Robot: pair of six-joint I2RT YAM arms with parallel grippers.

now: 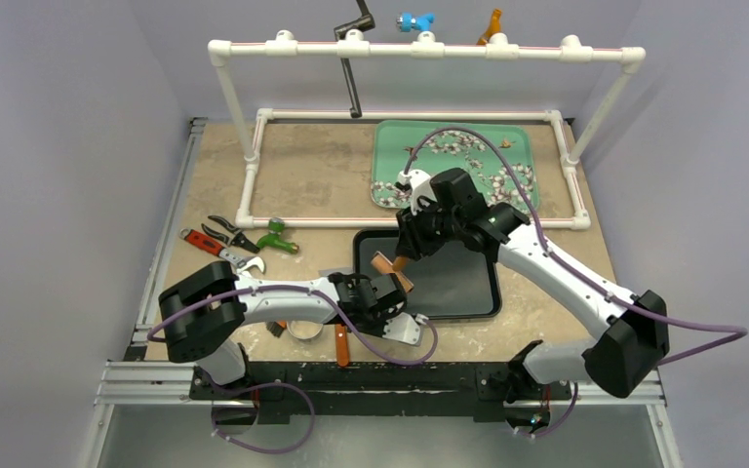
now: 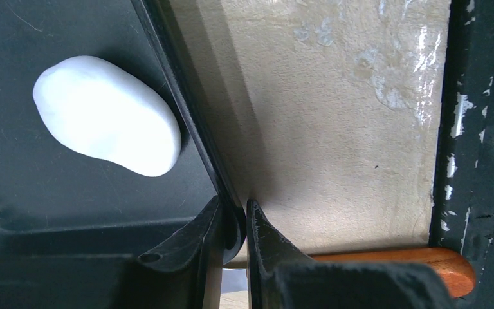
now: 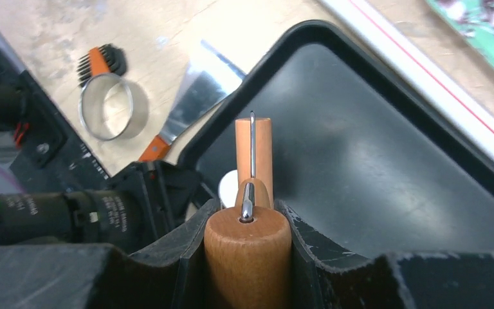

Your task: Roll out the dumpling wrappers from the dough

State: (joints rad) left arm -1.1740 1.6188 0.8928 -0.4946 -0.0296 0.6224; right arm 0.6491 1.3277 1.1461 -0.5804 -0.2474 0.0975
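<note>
Left wrist view: dough [image 2: 106, 116] lump, upper left, unrolled, lying in black tray [image 2: 71, 193]; no wrappers visible. Left end effector [image 2: 235, 225] pinches tray rim. Right end effector [image 3: 247, 219] clamps roller [image 3: 254, 148]. Hazards: rim pinch slipping, tray skidding; dough sticking.

Plain pale-lilac walls [image 1: 59, 117] box in the setup on the left, back & right, w/ soft even light from above & only faint shadows. The surface [image 1: 312, 175] is a beige, mottled stone-look top, glossy w/ glare patches in the left wrist view. It's edged by silver aluminium rails [image 1: 137, 375] along the left side & near edge, plus a scuffed black bar [image 1: 371, 375] at the front. A white pipe frame [image 1: 429, 49] stands over the back half; below the near edge there's a flat grey area, prob. floor.
</note>
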